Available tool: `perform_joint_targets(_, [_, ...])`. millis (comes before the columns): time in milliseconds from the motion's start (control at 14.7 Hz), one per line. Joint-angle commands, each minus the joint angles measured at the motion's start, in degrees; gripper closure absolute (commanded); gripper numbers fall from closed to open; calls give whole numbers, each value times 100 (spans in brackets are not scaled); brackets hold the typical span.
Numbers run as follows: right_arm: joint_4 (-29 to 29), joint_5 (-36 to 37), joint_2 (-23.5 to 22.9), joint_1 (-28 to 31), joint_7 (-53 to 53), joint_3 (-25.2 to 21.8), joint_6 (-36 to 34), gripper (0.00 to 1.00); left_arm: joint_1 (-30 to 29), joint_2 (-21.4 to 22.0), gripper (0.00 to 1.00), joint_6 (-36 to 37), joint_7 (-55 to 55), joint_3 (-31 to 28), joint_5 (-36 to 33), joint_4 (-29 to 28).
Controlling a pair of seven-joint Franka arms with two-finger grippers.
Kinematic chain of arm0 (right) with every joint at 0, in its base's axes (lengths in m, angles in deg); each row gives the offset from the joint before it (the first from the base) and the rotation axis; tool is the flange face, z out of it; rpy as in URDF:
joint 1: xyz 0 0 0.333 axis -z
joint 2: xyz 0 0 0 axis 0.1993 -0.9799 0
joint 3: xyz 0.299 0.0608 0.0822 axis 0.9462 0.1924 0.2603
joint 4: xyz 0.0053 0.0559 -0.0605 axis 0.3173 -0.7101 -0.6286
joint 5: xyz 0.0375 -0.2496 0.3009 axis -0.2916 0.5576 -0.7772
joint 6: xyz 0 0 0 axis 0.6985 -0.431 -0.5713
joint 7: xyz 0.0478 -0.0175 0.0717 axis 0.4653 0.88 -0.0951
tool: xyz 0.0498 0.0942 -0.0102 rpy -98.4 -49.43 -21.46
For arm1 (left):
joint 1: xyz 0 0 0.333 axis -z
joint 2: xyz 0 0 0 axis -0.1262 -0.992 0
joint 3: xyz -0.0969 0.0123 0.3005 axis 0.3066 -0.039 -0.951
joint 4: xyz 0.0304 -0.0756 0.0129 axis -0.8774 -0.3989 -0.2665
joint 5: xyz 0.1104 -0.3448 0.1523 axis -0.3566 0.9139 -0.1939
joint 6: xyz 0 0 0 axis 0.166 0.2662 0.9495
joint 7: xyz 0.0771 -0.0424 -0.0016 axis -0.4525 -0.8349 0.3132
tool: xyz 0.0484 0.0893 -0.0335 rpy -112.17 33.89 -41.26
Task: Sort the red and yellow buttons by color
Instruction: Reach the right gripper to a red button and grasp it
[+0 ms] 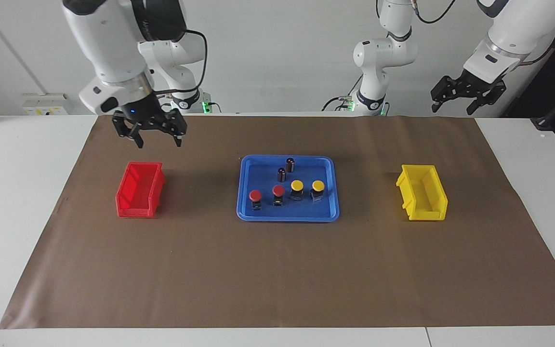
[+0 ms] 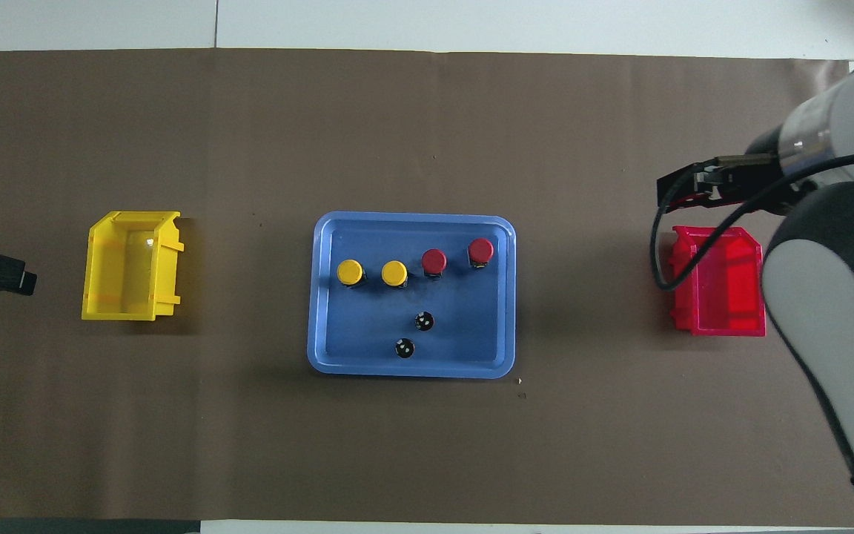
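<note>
We see the two red buttons and two yellow buttons standing in a row in the blue tray mid-surface, farther from the robots than two dark cylinders. Our right pincer hangs spread and empty above the red bin. Our left pincer waits spread, high above the surface's edge, on the side of the yellow bin away from the tray.

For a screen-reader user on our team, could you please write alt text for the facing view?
A blue tray mid-table holds two red buttons, two yellow buttons and two dark cylinders, between a red bin and a yellow bin. The right pincer hangs open in the air near the red bin; the left pincer waits open.
</note>
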Motion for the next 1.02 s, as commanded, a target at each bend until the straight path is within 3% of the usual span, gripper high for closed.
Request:
perform_joint_targets(0, [884,-2,-1142,-544,871,13,454,0,-60,100,0,45,-1,37,-50,-43])
perform_joint_targets(204, [105,-2,-1232,-888,1155,13,1412,0,-60,100,0,45,-1,37,-59,-43])
perform_joint_targets(339, [-81,16,-1486,-1124,1270,13,1696,0,-60,100,0,45,-1,37,-59,-43])
perform_joint_targets(475, [-659,155,-1443,-1336,1480,13,2125,0,-60,100,0,45,-1,37,-59,-43])
perform_joint_targets(950, [-1654,244,-1153,-1434,1508,21,2918,2,-60,100,0,45,-1,37,-59,-43])
